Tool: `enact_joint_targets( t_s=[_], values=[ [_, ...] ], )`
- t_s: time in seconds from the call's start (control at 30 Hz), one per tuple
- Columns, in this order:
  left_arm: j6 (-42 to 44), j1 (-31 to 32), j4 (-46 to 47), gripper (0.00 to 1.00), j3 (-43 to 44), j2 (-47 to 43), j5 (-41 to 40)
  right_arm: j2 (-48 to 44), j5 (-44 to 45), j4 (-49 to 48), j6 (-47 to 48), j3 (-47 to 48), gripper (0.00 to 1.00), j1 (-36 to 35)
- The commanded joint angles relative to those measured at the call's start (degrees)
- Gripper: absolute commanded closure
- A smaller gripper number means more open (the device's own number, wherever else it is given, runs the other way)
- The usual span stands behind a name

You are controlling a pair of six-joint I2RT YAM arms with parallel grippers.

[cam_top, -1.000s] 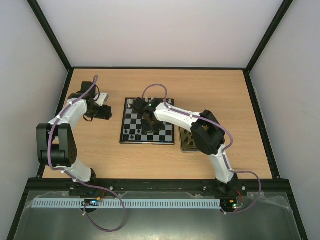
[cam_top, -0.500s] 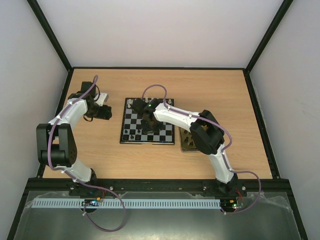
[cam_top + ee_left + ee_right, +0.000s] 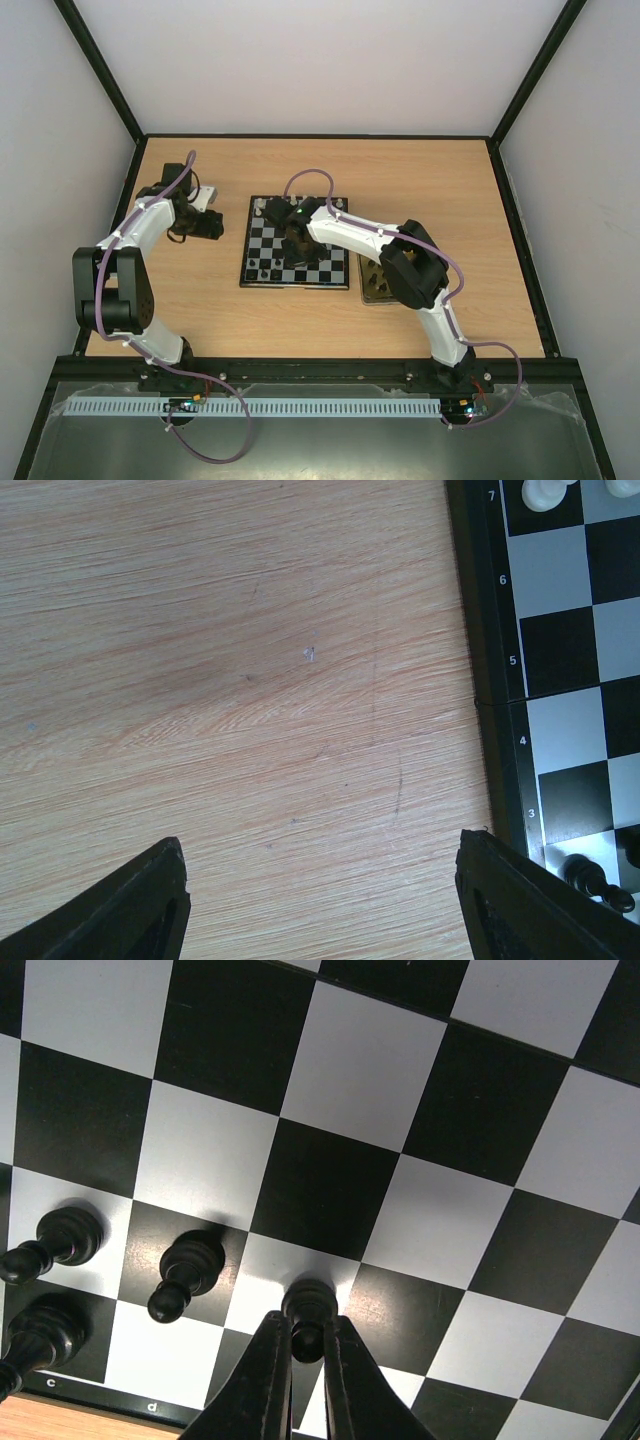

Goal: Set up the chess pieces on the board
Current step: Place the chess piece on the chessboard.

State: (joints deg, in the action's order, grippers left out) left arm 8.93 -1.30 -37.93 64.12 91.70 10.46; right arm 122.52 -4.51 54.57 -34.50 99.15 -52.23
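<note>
Black pawn (image 3: 308,1307) sits pinched in right end effector (image 3: 307,1338) on the board (image 3: 350,1080); left end effector (image 3: 320,845) gapes wide.

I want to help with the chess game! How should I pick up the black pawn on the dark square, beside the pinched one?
Pinch the black pawn at its round head, coming from straight above: it stands upright on the board, wide at the base, narrow on top.

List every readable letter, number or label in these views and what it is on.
"7": board rim, left wrist view
"6": same rim
"5": same rim
"4": same rim
"3": same rim
"c": board rim, right wrist view
"d": same rim
Top view: too small to read.
</note>
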Motion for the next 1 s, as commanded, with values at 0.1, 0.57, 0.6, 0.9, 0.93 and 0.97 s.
enact_joint_targets(
  t_s=[0.1,0.57,0.6,0.9,0.93,0.97],
  values=[
    [-0.23,-0.02,0.17,0.27,0.31,-0.46,0.09,0.69,-0.8,-0.49,0.22,0.69,0.93,-0.33],
    [-0.18,-0.02,0.14,0.26,-0.08,-0.95,-0.01,0.11,0.48,-0.36,0.36,0.18,0.57,-0.45],
    [-0.22,-0.03,0.06,0.26,-0.08,-0.99,0.0,0.15,0.76,-0.23,0.33,0.29,0.57,-0.43],
    [-0.22,-0.06,-0.1,0.26,0.12,-1.09,0.0,-0.37,4.5,1.21,0.78,2.43,0.6,-0.33],
    [-0.23,-0.09,-0.16,0.26,0.24,-1.09,0.0,-0.46,5.16,1.5,0.88,2.74,0.6,-0.41],
    [-0.23,-0.03,-0.16,0.26,0.23,-1.16,0.0,-0.58,5.87,1.69,1.0,3.06,0.61,-0.35]
  ],
)
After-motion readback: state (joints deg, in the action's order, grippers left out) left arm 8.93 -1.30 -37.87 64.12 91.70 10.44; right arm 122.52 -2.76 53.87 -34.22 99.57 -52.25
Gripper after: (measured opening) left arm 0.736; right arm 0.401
